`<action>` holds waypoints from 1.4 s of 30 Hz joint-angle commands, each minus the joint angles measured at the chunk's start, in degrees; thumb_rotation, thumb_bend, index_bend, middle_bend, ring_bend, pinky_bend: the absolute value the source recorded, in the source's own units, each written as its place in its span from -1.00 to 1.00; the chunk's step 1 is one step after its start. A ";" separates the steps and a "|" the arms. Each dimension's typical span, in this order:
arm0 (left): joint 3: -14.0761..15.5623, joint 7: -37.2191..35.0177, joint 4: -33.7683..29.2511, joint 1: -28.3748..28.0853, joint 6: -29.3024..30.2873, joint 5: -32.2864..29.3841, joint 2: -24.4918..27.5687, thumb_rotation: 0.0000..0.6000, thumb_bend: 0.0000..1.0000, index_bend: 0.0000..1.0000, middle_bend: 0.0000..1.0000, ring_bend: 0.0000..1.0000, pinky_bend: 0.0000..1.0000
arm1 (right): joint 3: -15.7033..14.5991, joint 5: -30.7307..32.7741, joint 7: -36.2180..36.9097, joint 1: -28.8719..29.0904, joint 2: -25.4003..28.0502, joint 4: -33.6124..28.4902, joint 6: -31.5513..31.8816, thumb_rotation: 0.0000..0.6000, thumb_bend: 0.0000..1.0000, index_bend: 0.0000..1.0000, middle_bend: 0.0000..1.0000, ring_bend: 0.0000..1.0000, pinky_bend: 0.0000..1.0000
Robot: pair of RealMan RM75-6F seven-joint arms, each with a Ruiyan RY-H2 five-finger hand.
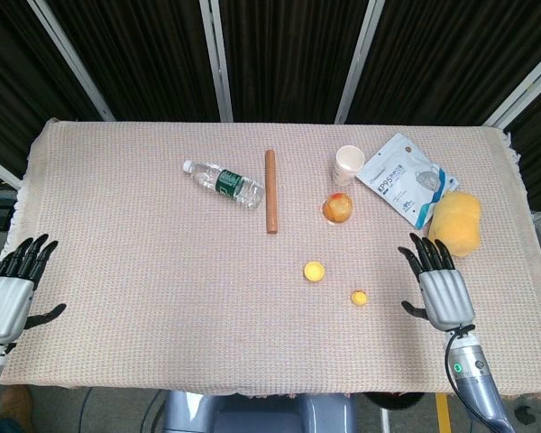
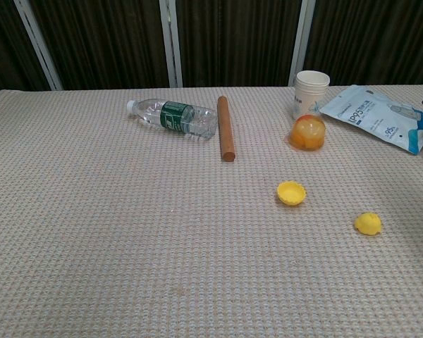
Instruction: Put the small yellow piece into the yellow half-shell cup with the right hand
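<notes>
The small yellow piece (image 1: 359, 297) (image 2: 368, 223) lies on the woven tablecloth near the front right. The yellow half-shell cup (image 1: 314, 270) (image 2: 291, 192) sits a little to its left and further back, open side up. My right hand (image 1: 439, 280) hovers flat over the cloth to the right of the piece, fingers spread, holding nothing. My left hand (image 1: 11, 289) hovers at the table's front left edge, fingers apart and empty. Of my hands, only a fingertip of the right one shows in the chest view.
A translucent orange capsule (image 1: 337, 208) lies behind the cup. Further back stand a white paper cup (image 1: 348, 164), a mask packet (image 1: 407, 179) and a yellow sponge (image 1: 457, 223). A wooden rod (image 1: 271, 190) and a water bottle (image 1: 224, 183) lie mid-table.
</notes>
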 commanded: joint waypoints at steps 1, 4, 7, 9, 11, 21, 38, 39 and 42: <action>0.07 0.08 -0.02 -0.02 -0.11 0.01 0.03 1.00 -1.00 -1.00 -1.00 -1.00 -0.66 | -0.13 0.16 -0.08 0.02 0.12 -0.24 -0.35 1.00 -0.99 -0.69 -1.00 -1.00 -1.00; 0.11 0.10 -0.11 0.01 -0.17 -0.05 0.11 1.00 -1.00 -1.00 -1.00 -1.00 -0.66 | -0.22 0.42 0.05 0.03 0.31 -0.64 -0.74 1.00 -0.76 -0.64 -1.00 -1.00 -1.00; 0.16 0.10 -0.14 0.05 -0.15 -0.04 0.17 1.00 -1.00 -1.00 -1.00 -1.00 -0.66 | -0.21 0.80 -0.19 -0.01 0.49 -1.08 -0.93 1.00 -0.48 -0.56 -1.00 -1.00 -1.00; 0.20 0.11 -0.16 0.05 -0.19 -0.03 0.19 1.00 -1.00 -1.00 -1.00 -1.00 -0.66 | -0.17 0.75 -0.63 -0.04 0.44 -1.28 -0.70 1.00 -0.39 -0.52 -1.00 -1.00 -1.00; 0.21 0.04 -0.15 0.02 -0.28 -0.06 0.20 1.00 -1.00 -1.00 -1.00 -1.00 -0.66 | -0.14 0.47 -0.92 -0.05 0.27 -1.25 -0.41 1.00 -0.54 -0.53 -1.00 -1.00 -1.00; 0.32 -0.07 -0.27 -0.33 -1.12 -0.19 0.43 1.00 -1.00 -1.00 -1.00 -1.00 -0.66 | -0.42 -1.55 -0.71 0.06 -0.56 0.63 0.33 1.00 -1.00 -0.59 -1.00 -1.00 -1.00; 0.32 0.17 -0.41 -0.45 -1.24 -0.17 0.51 1.00 -1.00 -1.00 -1.00 -1.00 -0.66 | -0.69 -1.16 -0.22 0.29 -1.26 0.47 -0.87 1.00 -1.00 -0.61 -1.00 -1.00 -1.00; 0.33 0.21 -0.43 -0.46 -1.20 -0.10 0.52 1.00 -1.00 -1.00 -1.00 -1.00 -0.66 | -0.77 -1.07 -0.14 0.39 -1.55 0.60 -1.19 1.00 -1.00 -0.60 -1.00 -1.00 -1.00; 0.30 0.18 -0.55 -0.40 -0.95 0.01 0.53 1.00 -1.00 -1.00 -1.00 -1.00 -0.66 | -0.85 0.02 0.41 0.88 -2.87 0.87 -2.80 1.00 -0.97 -0.56 -1.00 -1.00 -1.00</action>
